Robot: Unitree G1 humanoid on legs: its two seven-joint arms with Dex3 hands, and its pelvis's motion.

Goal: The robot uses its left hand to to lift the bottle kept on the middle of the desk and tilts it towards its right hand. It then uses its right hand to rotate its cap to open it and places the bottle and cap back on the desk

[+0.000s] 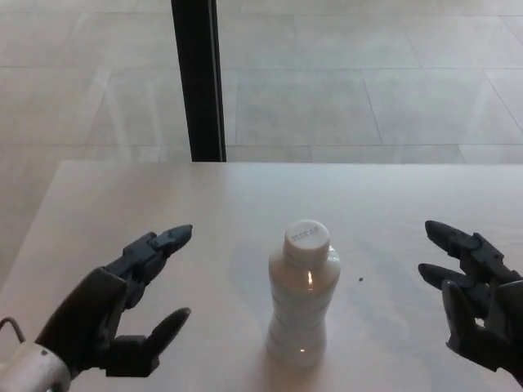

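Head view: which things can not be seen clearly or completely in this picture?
- Print on the cap of the bottle: too small to read.
- Dark speck on the desk: too small to identify.
- Left hand: wrist cut off by the bottom-left corner.
- Right hand: palm cut off by the right edge.
- Black post: its foot is hidden behind the desk.
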